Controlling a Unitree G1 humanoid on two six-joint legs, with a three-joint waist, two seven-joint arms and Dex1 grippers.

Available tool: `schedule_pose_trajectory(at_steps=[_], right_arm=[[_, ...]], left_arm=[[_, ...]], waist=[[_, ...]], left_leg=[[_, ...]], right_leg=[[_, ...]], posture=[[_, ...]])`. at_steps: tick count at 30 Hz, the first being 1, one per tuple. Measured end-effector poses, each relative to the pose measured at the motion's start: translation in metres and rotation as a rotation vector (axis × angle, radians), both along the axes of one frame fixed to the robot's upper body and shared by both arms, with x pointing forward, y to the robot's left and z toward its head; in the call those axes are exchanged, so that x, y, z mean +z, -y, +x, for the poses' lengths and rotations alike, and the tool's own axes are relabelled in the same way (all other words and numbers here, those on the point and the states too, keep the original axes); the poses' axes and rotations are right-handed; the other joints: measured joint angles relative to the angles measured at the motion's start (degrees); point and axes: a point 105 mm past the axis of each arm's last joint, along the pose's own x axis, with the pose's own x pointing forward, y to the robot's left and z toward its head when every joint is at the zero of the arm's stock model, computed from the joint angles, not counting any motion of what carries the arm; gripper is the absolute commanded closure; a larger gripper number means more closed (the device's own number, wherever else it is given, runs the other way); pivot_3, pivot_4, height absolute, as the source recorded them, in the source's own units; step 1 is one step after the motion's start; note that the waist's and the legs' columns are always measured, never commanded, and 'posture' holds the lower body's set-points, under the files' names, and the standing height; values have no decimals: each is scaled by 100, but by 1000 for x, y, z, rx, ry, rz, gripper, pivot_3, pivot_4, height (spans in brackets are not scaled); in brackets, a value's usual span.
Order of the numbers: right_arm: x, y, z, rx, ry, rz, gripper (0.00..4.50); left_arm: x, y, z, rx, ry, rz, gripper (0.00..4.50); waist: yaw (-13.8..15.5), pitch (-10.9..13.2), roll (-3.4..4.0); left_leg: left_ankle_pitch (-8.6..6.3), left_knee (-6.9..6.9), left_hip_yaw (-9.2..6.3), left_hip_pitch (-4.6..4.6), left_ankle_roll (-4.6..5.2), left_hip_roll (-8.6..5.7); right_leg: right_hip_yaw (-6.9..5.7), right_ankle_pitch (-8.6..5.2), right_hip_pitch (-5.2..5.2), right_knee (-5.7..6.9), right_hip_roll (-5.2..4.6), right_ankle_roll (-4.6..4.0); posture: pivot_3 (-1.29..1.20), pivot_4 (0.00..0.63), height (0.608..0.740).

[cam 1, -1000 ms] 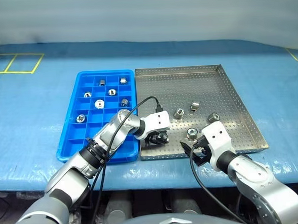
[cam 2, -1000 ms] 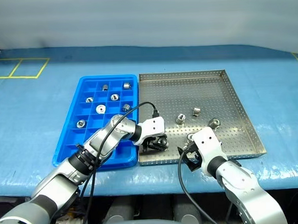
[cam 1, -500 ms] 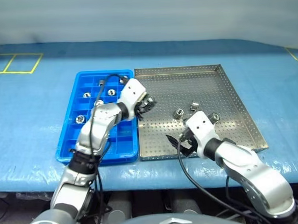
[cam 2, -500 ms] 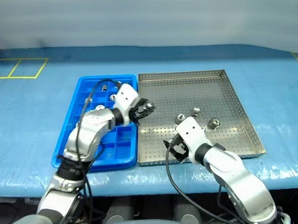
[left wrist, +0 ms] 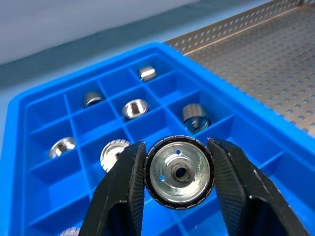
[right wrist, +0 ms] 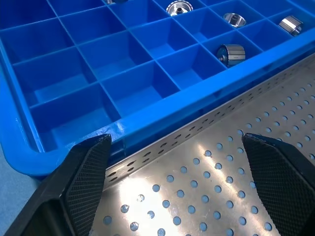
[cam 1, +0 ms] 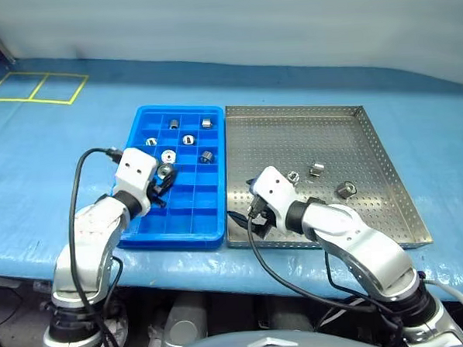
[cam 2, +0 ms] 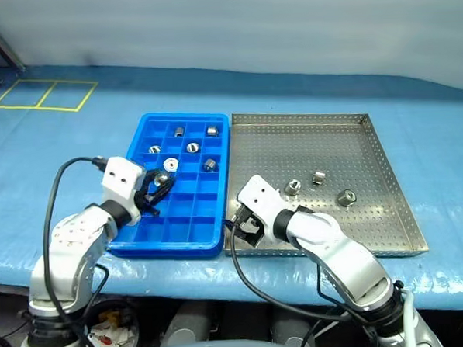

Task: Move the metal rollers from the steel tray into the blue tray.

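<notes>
Job: the robot is moving the metal rollers (cam 1: 317, 169) out of the steel tray (cam 1: 307, 131) and into the blue tray (cam 1: 189, 214)

Done: seven rollers are lying in the far boxes of the blue tray, each one in a box of its own

Going over now: one held roller (left wrist: 179, 172) is hanging above the blue tray, over its near-left part, and is not yet dropped in

Left to do: four rollers are lying on the holed floor of the steel tray, two near each other in the middle, one a bit more to the right and one hidden under the right arm

Empty room: many near boxes of the blue tray are sitting with nothing in them, so there is lots of space for the rest

Left end effector (left wrist: 179, 173): it is pinching the held roller between its two black fingers (left wrist: 123, 189), one finger on each side, with the roller's open face looking back at the wrist camera

Right end effector (right wrist: 179, 184): its fingers are spread wide with nothing between them, and it is hanging over the near-left corner of the steel tray, right beside the blue tray's wall

How far along: I am guessing it is past the halfway mark, with seven in, one on the way and four waiting

Next bit, I think: the held roller is needing an empty box under it, then the fingers letting go
</notes>
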Motion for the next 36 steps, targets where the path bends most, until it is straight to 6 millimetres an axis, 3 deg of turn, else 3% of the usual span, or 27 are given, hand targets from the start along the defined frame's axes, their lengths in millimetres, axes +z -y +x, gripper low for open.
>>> schedule_pose_trajectory(at_steps=[12,19,21,27,33,36], right_arm=[[-2,-11,-5,64,-6,0,0],[-6,-6,-11,32,-20,-1,0],[-6,-2,-11,6,-21,1,0],[-7,18,-13,-94,-24,-5,0],[-14,48,-21,-222,-52,-37,0],[-18,67,-32,-321,-75,-50,0]], left_arm=[[-26,3,-5,17,-115,3,2804],[-30,1,-5,31,-149,-4,486],[-21,13,-1,-21,-126,-58,25],[16,57,13,-253,-35,-142,25],[18,93,30,-406,-60,-156,25],[15,130,45,-498,-76,-132,25]], waist=[[167,-1,1],[146,-1,1],[159,0,1],[99,-1,1],[-81,-1,0],[-110,-1,0]], left_leg=[[0,-4,2,-3,-1,4],[-1,-6,4,-4,-1,12],[0,-4,1,-6,-1,15],[0,-6,4,-8,-1,-3],[0,-3,5,-8,0,-10],[0,7,12,-11,0,-16]], right_leg=[[-1,-1,-5,-2,-4,-2],[-1,-3,-7,-3,-8,-5],[-5,-3,-6,-3,-13,-5],[-6,-3,-5,-6,-12,-5],[-5,-3,-4,-5,-3,-6],[-9,-3,2,-6,-3,-4]], posture=[[299,150,740],[272,150,740],[257,150,740],[206,150,740],[111,150,740],[65,150,740]])
